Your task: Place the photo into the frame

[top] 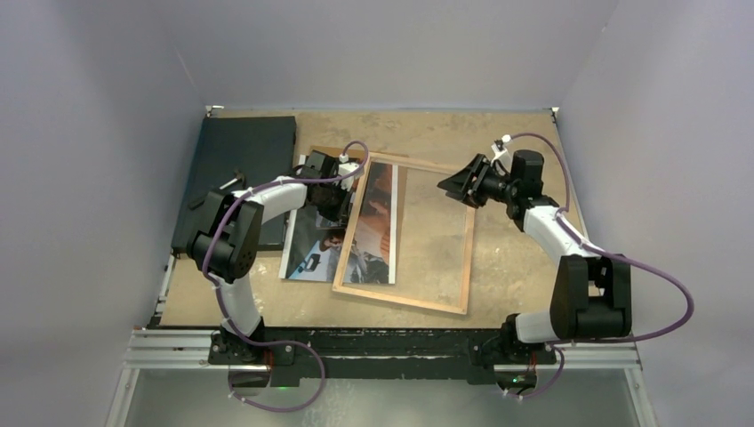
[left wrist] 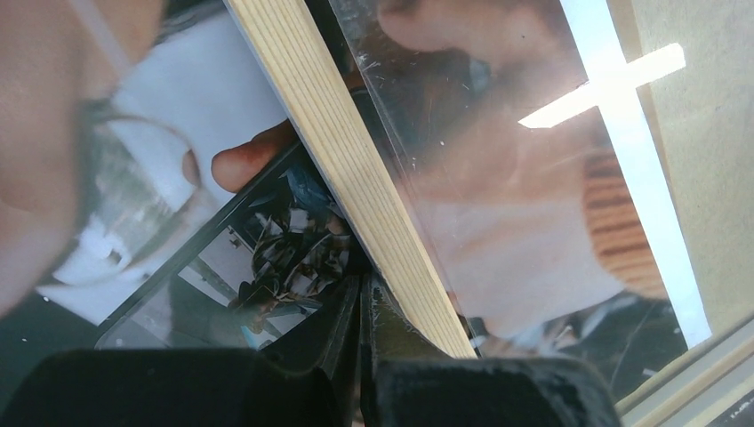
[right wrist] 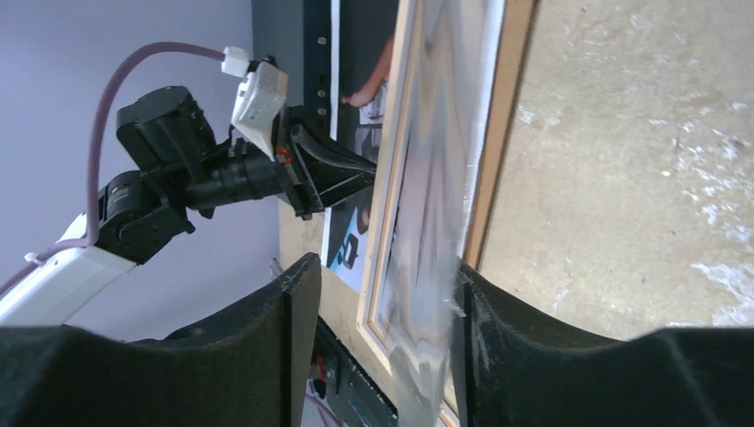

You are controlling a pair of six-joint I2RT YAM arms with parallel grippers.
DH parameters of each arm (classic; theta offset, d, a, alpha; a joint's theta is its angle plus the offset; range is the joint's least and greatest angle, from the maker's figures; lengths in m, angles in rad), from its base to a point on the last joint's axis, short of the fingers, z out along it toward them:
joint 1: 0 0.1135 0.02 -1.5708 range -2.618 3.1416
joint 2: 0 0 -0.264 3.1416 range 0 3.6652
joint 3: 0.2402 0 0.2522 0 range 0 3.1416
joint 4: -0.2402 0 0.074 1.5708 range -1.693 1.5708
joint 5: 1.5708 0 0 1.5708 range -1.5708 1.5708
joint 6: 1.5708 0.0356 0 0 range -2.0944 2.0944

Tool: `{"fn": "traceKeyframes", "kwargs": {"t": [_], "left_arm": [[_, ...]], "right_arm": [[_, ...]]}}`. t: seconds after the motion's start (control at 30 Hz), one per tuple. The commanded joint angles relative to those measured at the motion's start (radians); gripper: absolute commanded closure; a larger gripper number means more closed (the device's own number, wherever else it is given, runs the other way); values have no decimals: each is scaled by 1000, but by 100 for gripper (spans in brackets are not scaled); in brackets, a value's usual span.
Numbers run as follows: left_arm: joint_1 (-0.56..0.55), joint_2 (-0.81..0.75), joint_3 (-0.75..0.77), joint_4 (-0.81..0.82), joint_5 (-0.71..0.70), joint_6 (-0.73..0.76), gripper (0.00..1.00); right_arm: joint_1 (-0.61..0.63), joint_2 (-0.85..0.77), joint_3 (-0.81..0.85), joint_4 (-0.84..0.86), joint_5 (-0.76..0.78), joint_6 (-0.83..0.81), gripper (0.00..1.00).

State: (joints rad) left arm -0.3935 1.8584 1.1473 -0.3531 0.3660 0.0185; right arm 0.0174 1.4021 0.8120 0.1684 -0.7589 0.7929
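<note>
The frame lies flat in the middle of the table, wooden back edges up, with a clear pane in it. The photo lies picture side up, its right part under the frame's left rail and showing through the pane. My left gripper is shut, its tips down on the photo right beside that rail; I see nothing between them. My right gripper hovers open over the frame's far right corner. In the right wrist view the right gripper has the frame below it.
A flat black board lies at the far left of the table, beside the photo. A brown panel edge peeks out behind the left gripper. The left arm reaches in from the left. Grey walls close in both sides.
</note>
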Motion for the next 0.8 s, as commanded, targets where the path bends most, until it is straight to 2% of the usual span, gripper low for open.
{"fn": "traceKeyframes", "kwargs": {"t": [0.0, 0.2, 0.47, 0.63, 0.77], "left_arm": [[-5, -16, 14, -22, 21, -11, 98], [-1, -18, 17, -23, 29, -11, 99], [9, -25, 17, -32, 35, -12, 100], [12, -29, 20, -37, 39, -11, 100], [14, -28, 25, -41, 42, -12, 100]], "right_arm": [[21, -35, 70, -9, -49, 21, 43], [23, -79, 38, 0, -89, 14, 37], [22, -121, 15, -13, -83, 29, 38], [27, -151, 46, -97, 2, -2, 50], [41, -156, 87, -153, 70, -31, 75]]}}
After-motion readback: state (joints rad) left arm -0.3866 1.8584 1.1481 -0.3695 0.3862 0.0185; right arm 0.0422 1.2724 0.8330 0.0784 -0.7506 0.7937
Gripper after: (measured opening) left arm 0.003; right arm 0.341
